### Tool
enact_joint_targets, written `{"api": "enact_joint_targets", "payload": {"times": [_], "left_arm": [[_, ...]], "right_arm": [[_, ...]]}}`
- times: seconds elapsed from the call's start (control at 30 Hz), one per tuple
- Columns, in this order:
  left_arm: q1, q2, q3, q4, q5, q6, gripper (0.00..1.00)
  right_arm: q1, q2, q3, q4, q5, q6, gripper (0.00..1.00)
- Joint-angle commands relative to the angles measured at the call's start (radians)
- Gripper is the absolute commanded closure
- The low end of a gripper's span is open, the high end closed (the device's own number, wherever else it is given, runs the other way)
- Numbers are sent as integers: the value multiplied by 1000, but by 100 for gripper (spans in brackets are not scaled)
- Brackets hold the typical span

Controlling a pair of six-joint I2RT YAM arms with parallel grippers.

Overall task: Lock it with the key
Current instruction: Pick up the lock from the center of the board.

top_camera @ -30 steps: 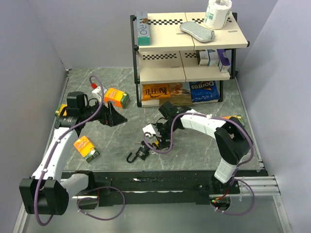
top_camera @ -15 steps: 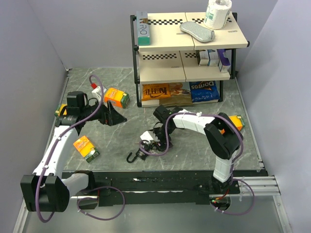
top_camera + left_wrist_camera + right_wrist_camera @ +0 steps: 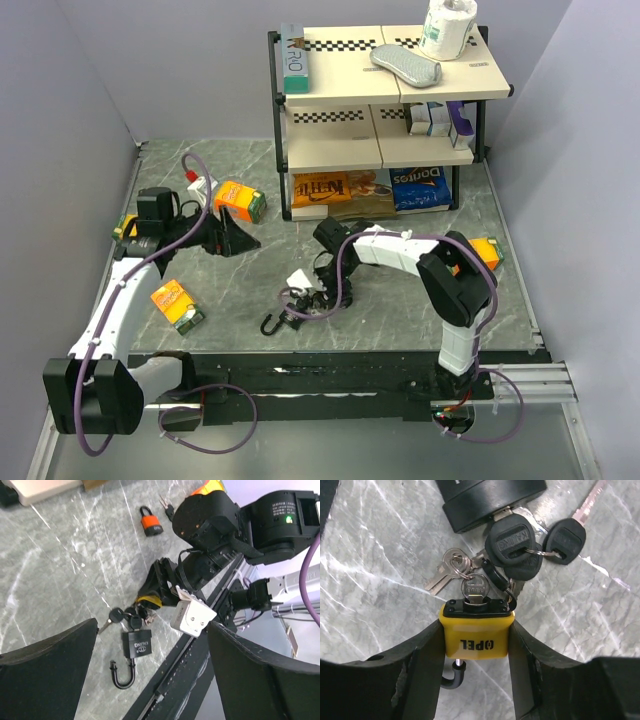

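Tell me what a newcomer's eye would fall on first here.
The yellow padlock fills the right wrist view, with a key in its keyhole and the right gripper pressed on both its sides. Just beyond it a black padlock lies with its shackle open and a bunch of keys beside it, near the front edge of the table. At the back stands a shelf rack with a paper roll on top.

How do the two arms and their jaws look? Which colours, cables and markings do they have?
The left arm and the right arm both have white links with black joints and bases. A loose purple cable runs along each. The jaws are black, broad and smooth. One black joint housing of the right arm carries white printed lettering and a small green light.
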Motion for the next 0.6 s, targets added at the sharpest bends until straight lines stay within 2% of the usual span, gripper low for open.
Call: {"api": "enact_joint_targets", "payload": {"times": [0.0, 0.17, 0.3, 0.33, 0.37, 0.47, 0.57], "left_arm": [[13, -35, -4, 127, -21, -68, 5], [13, -69, -27, 290, -34, -207, 5], [13, -93, -61, 440, -34, -327, 7], [13, -96, -65, 491, -31, -347, 7], [13, -101, -79, 514, -31, -368, 7], [13, -118, -113, 600, -26, -456, 9], [3, -151, -171, 642, -41, -534, 11]], "right_arm": [[-43, -65, 103, -29, -103, 206, 100], [-172, -160, 205, 23, -263, 556, 100], [-242, -270, 206, 243, -362, 1052, 100], [-248, -292, 178, 318, -356, 1151, 100], [-261, -312, 160, 457, -343, 1347, 100], [-267, -373, 118, 659, -208, 1666, 100], [-264, -381, 126, 733, -96, 1876, 100]]}}
